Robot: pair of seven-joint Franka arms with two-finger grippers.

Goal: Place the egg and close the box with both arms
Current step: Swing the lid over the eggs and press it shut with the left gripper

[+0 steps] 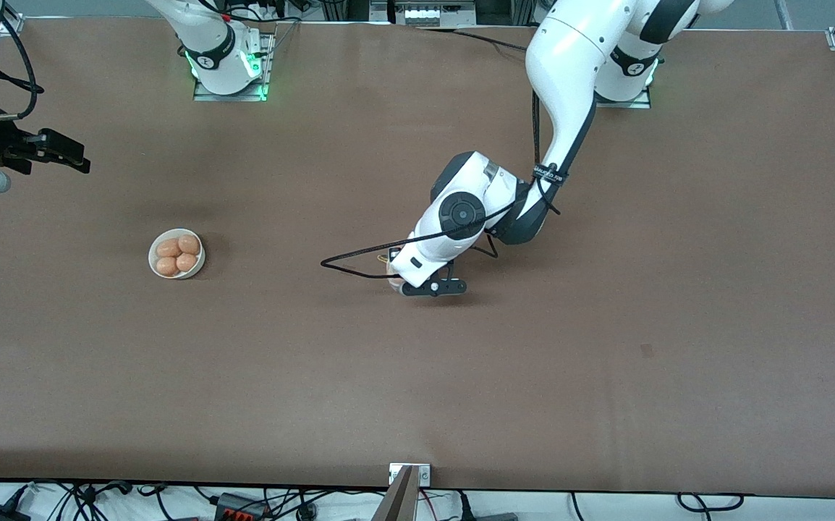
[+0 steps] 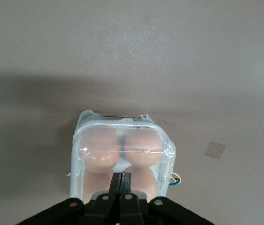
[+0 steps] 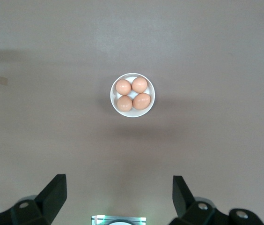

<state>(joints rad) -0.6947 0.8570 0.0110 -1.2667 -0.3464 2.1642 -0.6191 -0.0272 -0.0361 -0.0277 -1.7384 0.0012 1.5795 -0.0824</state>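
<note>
left gripper (image 2: 121,180) pressed closed atop box (image 2: 121,152).

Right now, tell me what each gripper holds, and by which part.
Neither holds anything. The left gripper is shut, fingertips on the box lid. The right gripper waits open, high above the bowl.

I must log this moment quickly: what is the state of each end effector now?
Left end effector: shut, fingers together on the closed lid of the box.
Right end effector: open, holding nothing, above the table, waiting.
</note>
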